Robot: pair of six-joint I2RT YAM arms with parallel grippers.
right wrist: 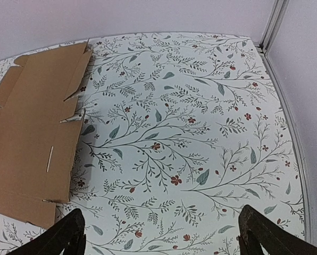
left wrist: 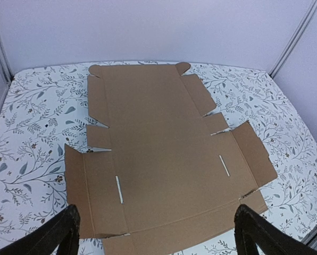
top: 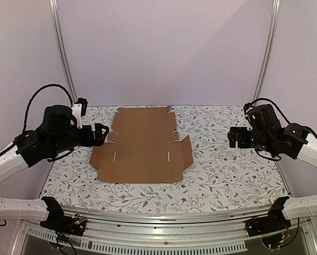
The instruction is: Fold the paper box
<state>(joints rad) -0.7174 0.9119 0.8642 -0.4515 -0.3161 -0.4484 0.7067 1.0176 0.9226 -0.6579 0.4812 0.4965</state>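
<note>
waiting at the start, the paper box (top: 142, 146) lies unfolded on the table (top: 227, 175).

the box is one flat die-cut sheet, left of centre on the floral table. its broad panels run from near to far and its side flaps and slits are all spread out. no wall stands up and no flap is tucked, so by my reading none of the folding is done: side walls, end flaps and lid all remain. the left gripper (top: 101, 133) hovers just beside the sheet's left edge, fingers spread wide and holding nothing. the right gripper (top: 234, 137) hangs well apart from the sheet over the right side of the table, also spread wide and empty.
</note>
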